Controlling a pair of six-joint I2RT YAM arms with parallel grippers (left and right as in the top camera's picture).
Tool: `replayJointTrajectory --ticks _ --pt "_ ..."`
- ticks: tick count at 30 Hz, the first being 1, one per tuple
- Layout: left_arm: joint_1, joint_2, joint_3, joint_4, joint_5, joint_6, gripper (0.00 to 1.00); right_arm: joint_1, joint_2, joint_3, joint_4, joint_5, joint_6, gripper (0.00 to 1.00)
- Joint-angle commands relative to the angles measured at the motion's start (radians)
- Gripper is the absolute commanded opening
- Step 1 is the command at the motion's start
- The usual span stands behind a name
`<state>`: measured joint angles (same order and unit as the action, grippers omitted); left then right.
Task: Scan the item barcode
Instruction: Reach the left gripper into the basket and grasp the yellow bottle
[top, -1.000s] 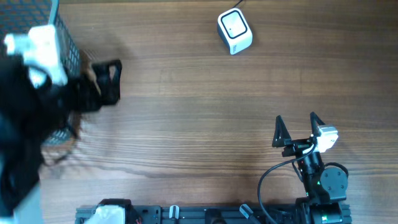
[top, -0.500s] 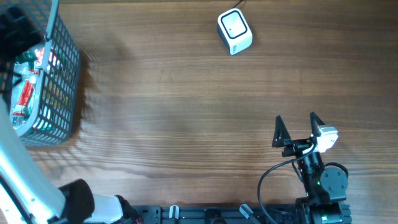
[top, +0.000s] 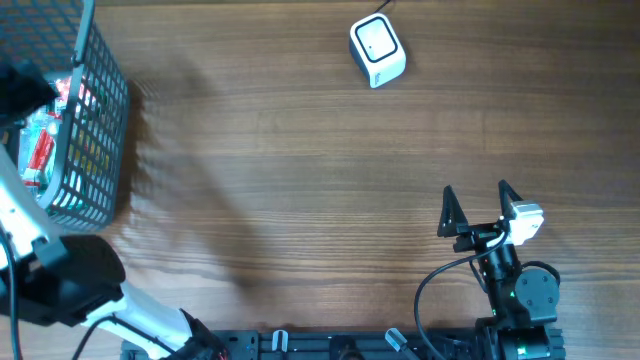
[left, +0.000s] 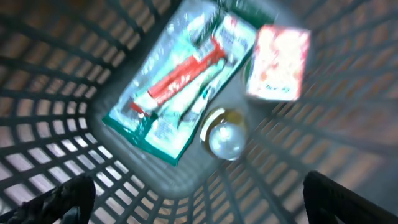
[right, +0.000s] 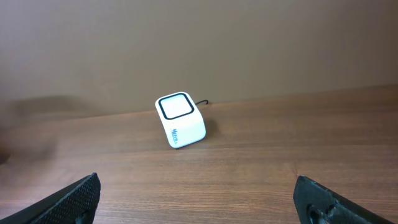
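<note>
Across the wooden table (top: 300, 180), the wire basket (top: 100, 125) at the far left holds the goods, and the left gripper (left: 202, 202) hangs over it, jaws spread wide and empty. The right gripper (top: 477, 203) sits equally wide, well apart from the white scanner (top: 377, 50). I'd call this the picking step: next the left must drop onto one item, perhaps the toothpaste pack (left: 177, 93) or the pink box (left: 278, 62), and close.

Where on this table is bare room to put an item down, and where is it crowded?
Free: bare brown wood between the grey mesh basket, the white cube scanner and the black right arm. Crowded: inside the basket.
</note>
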<state>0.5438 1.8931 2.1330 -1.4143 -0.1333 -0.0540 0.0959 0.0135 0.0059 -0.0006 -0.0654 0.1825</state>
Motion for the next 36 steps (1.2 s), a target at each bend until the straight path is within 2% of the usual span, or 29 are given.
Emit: replayJointTrajectory --ticks 1,6,8,11,14,19,23,27,28,31,33,36 --pt "0.003 0.025 -0.119 0.047 0.053 0.104 1.0 0.003 -0.006 -0.001 0.003 0.013 0.008 1.0" --pt "0.003 0.026 -0.279 0.176 0.089 0.14 1.0 0.003 -0.006 -0.001 0.003 0.013 0.007 1.0" --pt "0.003 0.026 -0.309 0.217 0.141 0.184 1.0 0.003 -0.006 -0.001 0.003 0.013 0.007 1.0" --pt "0.003 0.026 -0.335 0.269 0.152 0.189 1.0 0.003 -0.006 -0.001 0.003 0.013 0.008 1.0" --pt "0.003 0.028 -0.335 0.288 0.153 0.189 0.94 0.003 -0.006 -0.001 0.003 0.013 0.008 1.0" --pt "0.004 0.058 -0.335 0.285 0.207 0.189 0.9 0.003 -0.006 -0.001 0.003 0.013 0.007 1.0" --pt "0.004 0.085 -0.336 0.27 0.212 0.189 0.76 0.003 -0.006 -0.001 0.003 0.013 0.008 1.0" --pt "0.004 0.09 -0.38 0.296 0.212 0.189 0.74 0.003 -0.006 -0.001 0.003 0.013 0.007 1.0" --pt "0.004 0.09 -0.395 0.308 0.212 0.189 0.71 0.003 -0.006 -0.001 0.003 0.013 0.007 1.0" --pt "0.005 0.09 -0.405 0.324 0.211 0.189 0.43 0.003 -0.006 -0.001 0.003 0.013 0.008 1.0" --pt "0.005 0.085 -0.405 0.327 0.211 0.189 0.3 0.003 -0.006 -0.001 0.003 0.013 0.007 1.0" --pt "0.005 0.074 -0.405 0.335 0.211 0.189 0.27 0.003 -0.006 -0.001 0.003 0.013 0.007 1.0"
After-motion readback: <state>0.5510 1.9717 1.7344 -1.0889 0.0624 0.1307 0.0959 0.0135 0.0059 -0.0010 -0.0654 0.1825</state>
